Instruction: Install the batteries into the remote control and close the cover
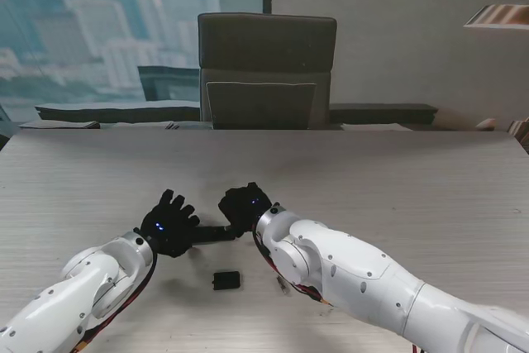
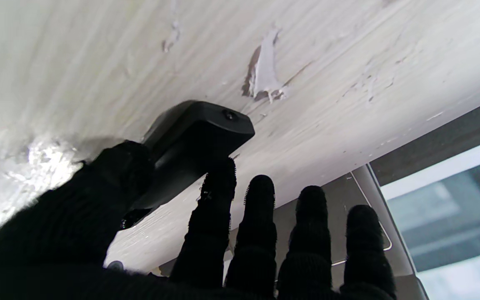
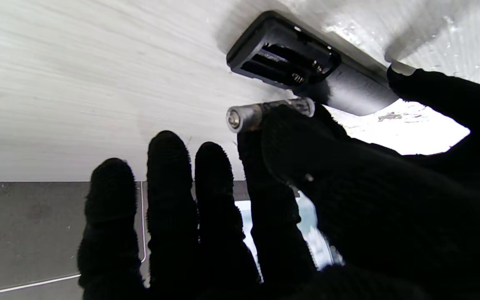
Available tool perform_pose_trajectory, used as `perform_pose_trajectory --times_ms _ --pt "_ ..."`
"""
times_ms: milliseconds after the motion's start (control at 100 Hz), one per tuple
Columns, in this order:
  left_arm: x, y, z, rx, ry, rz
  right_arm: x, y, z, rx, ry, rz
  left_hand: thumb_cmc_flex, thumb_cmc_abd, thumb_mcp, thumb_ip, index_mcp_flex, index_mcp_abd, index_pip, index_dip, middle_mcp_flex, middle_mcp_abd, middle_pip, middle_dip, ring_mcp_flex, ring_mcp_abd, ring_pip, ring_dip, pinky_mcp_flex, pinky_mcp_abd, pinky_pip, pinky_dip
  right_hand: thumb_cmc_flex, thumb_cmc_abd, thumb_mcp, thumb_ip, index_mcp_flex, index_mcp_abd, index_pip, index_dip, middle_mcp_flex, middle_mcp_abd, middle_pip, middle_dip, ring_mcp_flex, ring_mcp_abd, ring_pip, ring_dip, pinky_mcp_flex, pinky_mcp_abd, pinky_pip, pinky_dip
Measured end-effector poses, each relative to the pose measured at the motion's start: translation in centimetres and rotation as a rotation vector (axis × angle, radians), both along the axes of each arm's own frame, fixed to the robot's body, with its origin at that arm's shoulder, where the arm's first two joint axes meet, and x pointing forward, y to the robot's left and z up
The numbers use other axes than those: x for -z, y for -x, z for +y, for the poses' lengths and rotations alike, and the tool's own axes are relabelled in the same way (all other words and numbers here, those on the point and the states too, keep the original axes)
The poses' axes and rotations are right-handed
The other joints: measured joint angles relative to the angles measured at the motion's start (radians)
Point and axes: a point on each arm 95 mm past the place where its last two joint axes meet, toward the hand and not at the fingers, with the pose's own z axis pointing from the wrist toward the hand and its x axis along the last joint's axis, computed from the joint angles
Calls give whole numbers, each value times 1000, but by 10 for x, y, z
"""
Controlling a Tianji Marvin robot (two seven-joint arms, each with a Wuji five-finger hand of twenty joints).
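Right hand (image 3: 306,175) pinched one battery (image 3: 261,114) between thumb and index finger; other three fingers (image 3: 169,175) were splayed, off the part. Left hand (image 2: 111,200) gripped the far end of the remote control (image 2: 198,137), thumb on one side, index finger on the other, remaining fingers loose and straight.

Nearest to me in the stand view: a small dark piece (image 1: 226,279) lay flat on the table (image 1: 413,179), between the two forearms, apart from both hands. Likely the battery cover, can't confirm at that size.

Next out: the remote (image 1: 213,234) lay on the table between the hands, long axis roughly left-right. Left hand (image 1: 168,222) held its left end, right hand (image 1: 245,207) sat over its right end.

Right wrist view: battery compartment (image 3: 283,58) was open and facing the hand. Springs visible at one end. Dark cylinders in the slots, possibly a cell already seated, can't tell for sure.

Key relation: battery sat just beside the compartment edge, not in it. Its long axis ran clearly at an angle to the slots. Right hand was the only one placed to insert; left was only bracing.

Judgement: insertion step, cover not yet on. Next move needs a short shift toward the bay and a press against the spring end.

Beyond the table: a chair (image 1: 266,72).
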Motion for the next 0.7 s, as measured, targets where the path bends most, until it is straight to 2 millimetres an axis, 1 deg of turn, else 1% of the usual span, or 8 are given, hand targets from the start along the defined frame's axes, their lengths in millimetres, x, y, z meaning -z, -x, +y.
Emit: perform_pose_trajectory --times_ms 80,160,210,260,370,390,470,700 --pt "0 -1 -1 0 5 -2 0 -1 3 10 6 8 3 -6 7 0 10 2 33 23 16 0 0 0 0 0 0 0 0 0 0 0 0 0 0 0 1 1 0 1 0 11 0 0 0 11 0 0 0 1 0 0" --pt "0 -2 -1 0 8 -1 0 -1 7 18 7 24 33 -43 27 0 28 2 57 23 19 0 0 0 0 0 0 0 0 1 0 0 0 0 0 0 2 2 0 2 0 12 0 0 0 11 0 0 0 2 0 0" --pt "0 -2 -1 2 10 1 1 -2 9 22 5 39 48 -63 42 -1 57 4 153 35 29 0 3 0 0 0 0 0 0 5 0 0 0 0 0 0 12 17 -1 7 0 13 -1 -1 0 12 0 0 0 3 0 0" --pt "-1 -3 -2 3 10 3 2 -1 11 22 9 48 56 -76 50 -5 78 4 190 35 29 0 3 0 0 0 0 0 0 9 0 0 0 0 0 0 12 18 -1 9 1 13 -8 -1 0 12 0 0 0 3 0 0" --pt "-1 -3 -3 7 9 5 3 0 15 22 20 57 63 -94 62 -8 91 4 206 22 42 0 8 0 0 0 0 0 0 10 0 0 0 0 0 0 14 18 -1 10 10 15 -10 -1 1 17 0 -1 0 6 0 0" --pt "-1 -3 -3 9 9 5 3 0 16 22 21 59 64 -100 66 -3 91 4 207 21 43 0 9 0 0 0 0 0 0 10 0 0 0 0 0 0 14 18 -1 10 10 15 -11 -1 1 23 0 -1 0 7 0 0" --pt "-2 -4 -5 14 9 6 4 0 19 21 25 63 72 -125 78 -2 97 3 209 19 52 0 12 0 0 0 0 0 0 10 0 0 0 0 0 0 15 18 -1 11 10 16 -11 -1 12 23 0 -1 1 9 0 0" --pt "-2 -5 -7 19 5 8 10 -2 23 52 47 68 73 -128 79 -2 97 2 217 6 52 -1 12 0 0 0 0 0 0 10 0 0 1 3 0 0 16 18 -1 16 11 26 -11 -2 12 23 0 -1 9 10 0 0"
